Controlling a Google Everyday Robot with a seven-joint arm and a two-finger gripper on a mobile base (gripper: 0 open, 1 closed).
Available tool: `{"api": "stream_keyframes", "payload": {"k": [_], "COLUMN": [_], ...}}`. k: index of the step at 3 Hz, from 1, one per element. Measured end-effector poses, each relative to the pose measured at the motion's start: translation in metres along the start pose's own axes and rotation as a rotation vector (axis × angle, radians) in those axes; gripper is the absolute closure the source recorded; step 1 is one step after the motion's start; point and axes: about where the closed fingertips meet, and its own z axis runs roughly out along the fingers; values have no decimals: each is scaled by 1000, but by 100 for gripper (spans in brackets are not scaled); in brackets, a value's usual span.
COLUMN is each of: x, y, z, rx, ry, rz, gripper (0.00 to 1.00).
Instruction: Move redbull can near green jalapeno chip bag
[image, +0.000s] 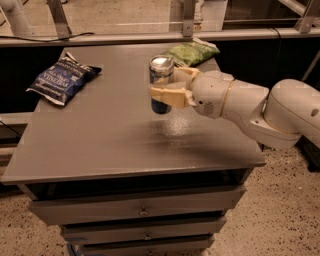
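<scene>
The redbull can (161, 70), silver and blue with a shiny top, is held upright above the middle of the grey table (100, 145). My gripper (170, 86) is shut on the can, with tan fingers (167, 95) on either side of it. The white arm reaches in from the right. The green jalapeno chip bag (192, 51) lies at the table's far right corner, just behind and to the right of the can; the gripper partly covers its near edge.
A dark blue chip bag (62, 77) with white lettering lies at the table's far left. The table has drawers (142, 210) below its front edge. A metal rail (125, 37) runs behind the table.
</scene>
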Motion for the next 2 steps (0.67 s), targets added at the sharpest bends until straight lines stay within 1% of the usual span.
{"api": "stream_keyframes", "payload": {"k": [1,2], "x": [0,-3], "y": [0,-29], "z": [0,-6], "rx": [0,41], "ry": [0,9], "rz": [0,-18], "gripper": [100,100]}}
